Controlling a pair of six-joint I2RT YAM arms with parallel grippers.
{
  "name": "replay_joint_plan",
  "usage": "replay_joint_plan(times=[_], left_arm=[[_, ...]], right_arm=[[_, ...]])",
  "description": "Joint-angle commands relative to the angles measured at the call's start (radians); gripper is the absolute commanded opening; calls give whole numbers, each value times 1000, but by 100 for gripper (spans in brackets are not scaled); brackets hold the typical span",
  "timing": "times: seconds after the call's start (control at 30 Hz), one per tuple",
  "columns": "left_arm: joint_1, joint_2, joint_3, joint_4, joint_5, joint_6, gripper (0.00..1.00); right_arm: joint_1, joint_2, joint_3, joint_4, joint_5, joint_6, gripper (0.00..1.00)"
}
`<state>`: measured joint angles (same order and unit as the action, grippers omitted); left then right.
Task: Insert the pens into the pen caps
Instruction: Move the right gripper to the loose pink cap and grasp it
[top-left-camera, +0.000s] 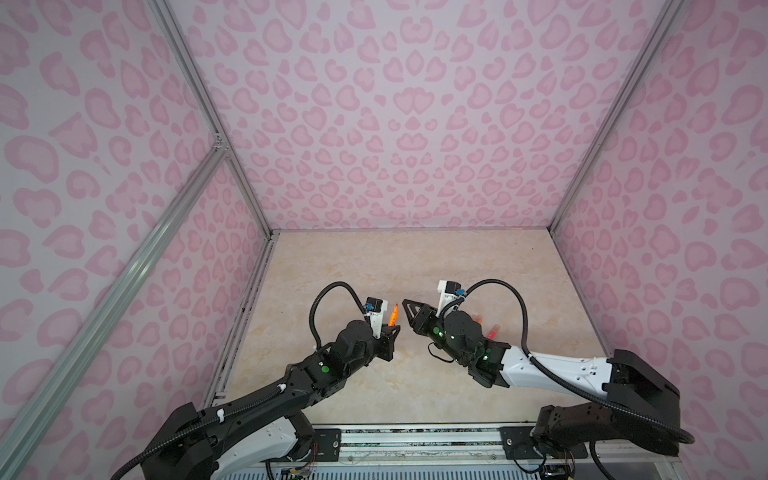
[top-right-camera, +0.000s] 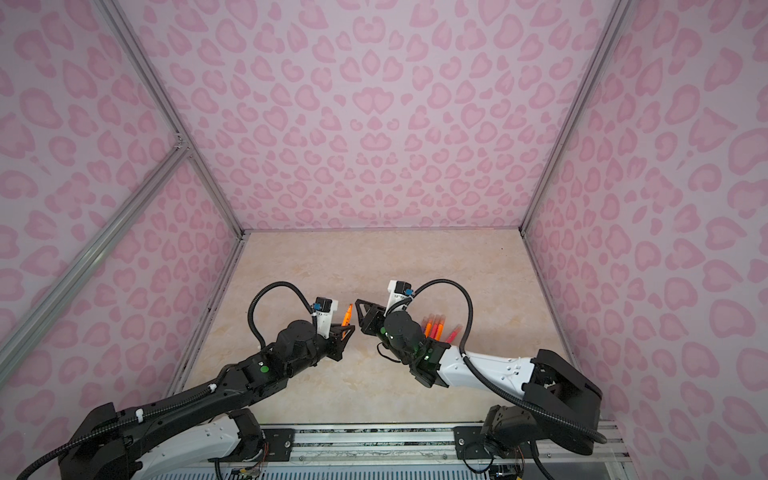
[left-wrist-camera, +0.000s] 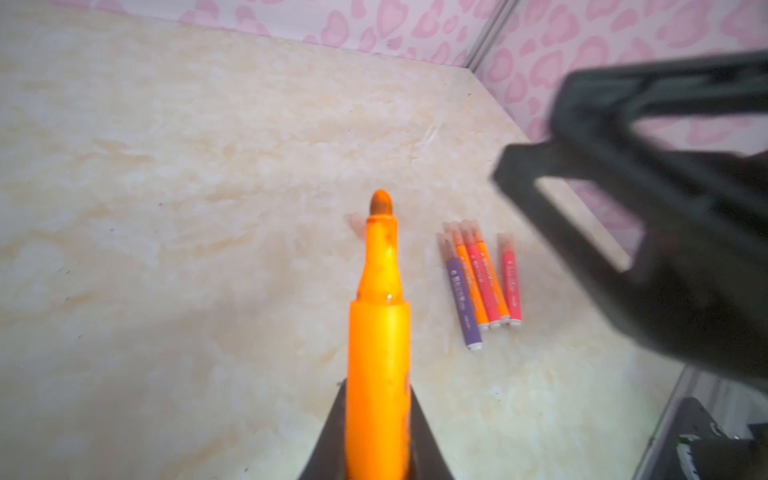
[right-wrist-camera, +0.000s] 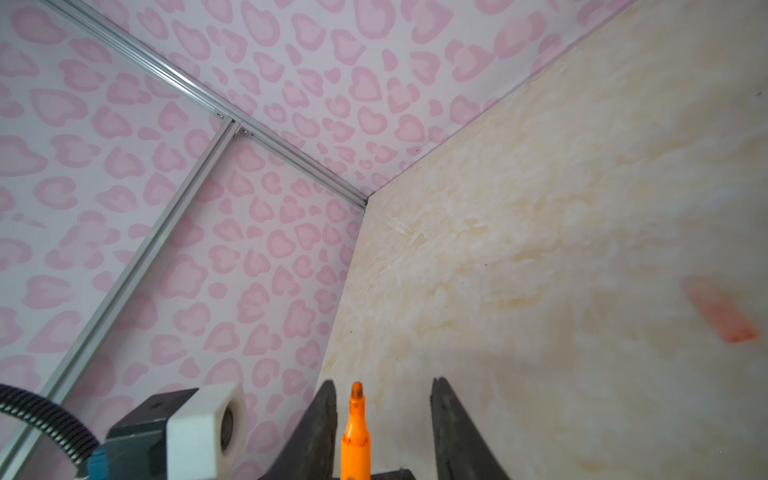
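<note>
left claw (left-wrist-camera: 377, 399) clamped on orange pen (left-wrist-camera: 379, 332) | right claw (right-wrist-camera: 384, 384) apart, facing its tip | far table (top-left-camera: 415, 266) open

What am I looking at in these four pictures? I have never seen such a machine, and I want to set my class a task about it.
This is a robot with a left arm and a right arm working over a table. Each arm ends in a two-fingered gripper. Two pictures come from a camera pair high above and show nearly the same scene. The other two come from a small camera on each wrist, looking along the fingers.

The left gripper is shut on an uncapped orange pen. The right gripper is open, and that pen's tip shows between its fingers without touching them.

Five capped pens lie in a row on the table: purple, orange, pink-red, orange, pink-red. A blurred pale orange tube, probably a loose cap, lies apart from them.
</note>
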<state>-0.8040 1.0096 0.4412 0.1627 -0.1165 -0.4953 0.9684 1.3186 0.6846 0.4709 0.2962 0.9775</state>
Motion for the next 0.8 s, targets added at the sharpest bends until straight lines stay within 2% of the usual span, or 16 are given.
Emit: replay_joint_plan(times=[0.0, 0.17, 0.27, 0.43, 0.57, 0.77], left_arm=[[36, -8, -39, -3, -29, -35, 3], [72, -16, -78, -6, -22, -50, 3], [77, -16, -84, -10, -22, -52, 3], [76, -2, -87, 2, 16, -48, 3], [75, -3, -89, 3, 17, -45, 3], [77, 7, -80, 7, 18, -43, 3]], right_arm=[[-56, -17, 18, -252, 131, -112, 43], [-187, 120, 145, -445, 88, -230, 44], [-211, 257, 299, -594, 115, -298, 44], [-248, 497, 550, -807, 71, -388, 39], [-270, 600, 606, -821, 4, -424, 37], [-272, 635, 600, -779, -79, -452, 37]])
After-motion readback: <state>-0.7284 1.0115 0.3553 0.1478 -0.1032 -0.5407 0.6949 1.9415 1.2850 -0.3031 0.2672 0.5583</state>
